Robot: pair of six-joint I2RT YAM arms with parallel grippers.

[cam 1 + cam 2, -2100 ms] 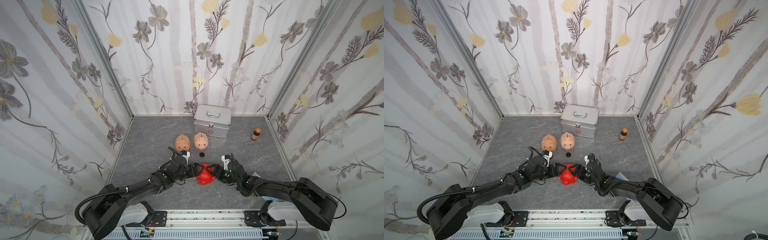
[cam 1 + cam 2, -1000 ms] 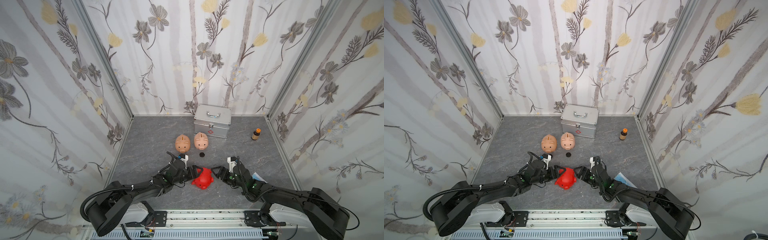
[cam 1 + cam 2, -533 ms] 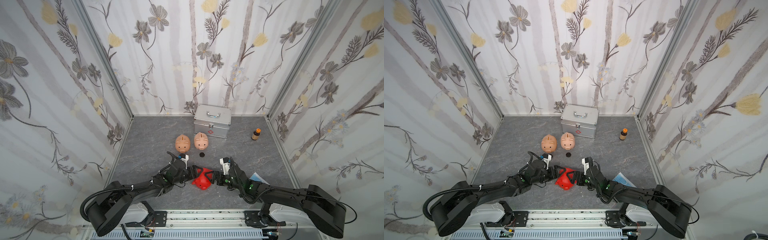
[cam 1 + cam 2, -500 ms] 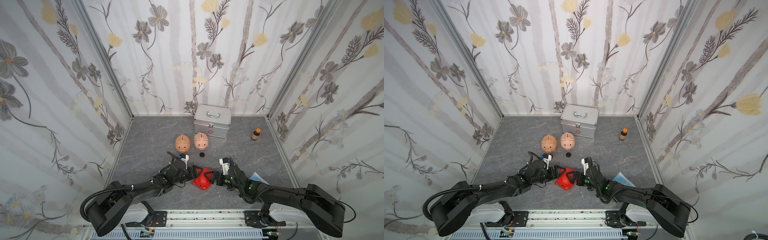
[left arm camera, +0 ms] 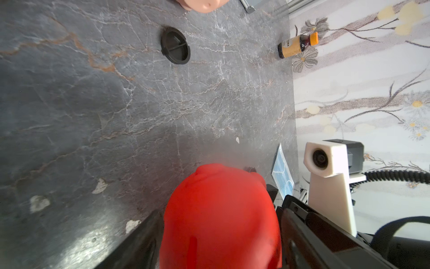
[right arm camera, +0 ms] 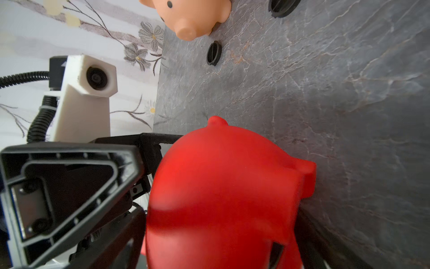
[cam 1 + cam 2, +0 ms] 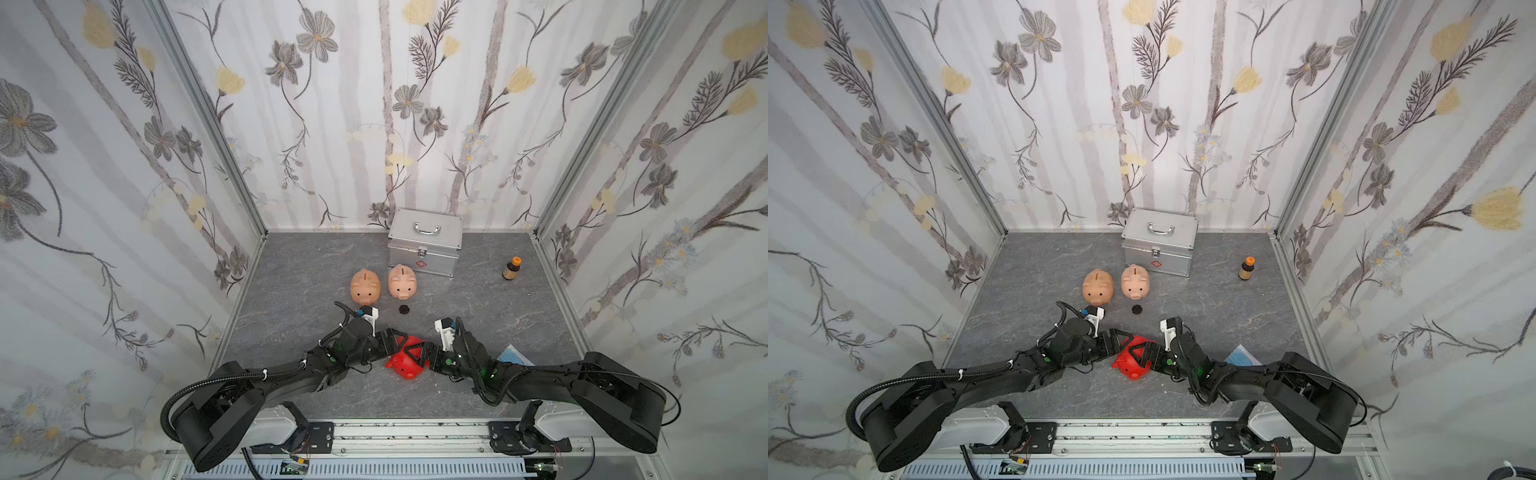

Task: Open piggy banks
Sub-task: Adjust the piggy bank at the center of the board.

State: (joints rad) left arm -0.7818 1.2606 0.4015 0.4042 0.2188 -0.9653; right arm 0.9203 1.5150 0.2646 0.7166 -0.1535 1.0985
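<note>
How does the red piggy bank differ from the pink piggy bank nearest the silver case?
The red piggy bank is bright red; the pink piggy bank is peach-pink. The red one seems tipped over between the left gripper and right gripper; the pink one stands upright, slot up, untouched. Both are rounded pigs.

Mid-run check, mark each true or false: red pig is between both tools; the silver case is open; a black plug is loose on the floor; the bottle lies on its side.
1. The red piggy bank sits between the left tool and the right tool. True.
2. The silver case is open. False: its lid is shut.
3. A black plug lies loose on the floor. True.
4. The brown bottle lies on its side. False: it stands upright.
</note>
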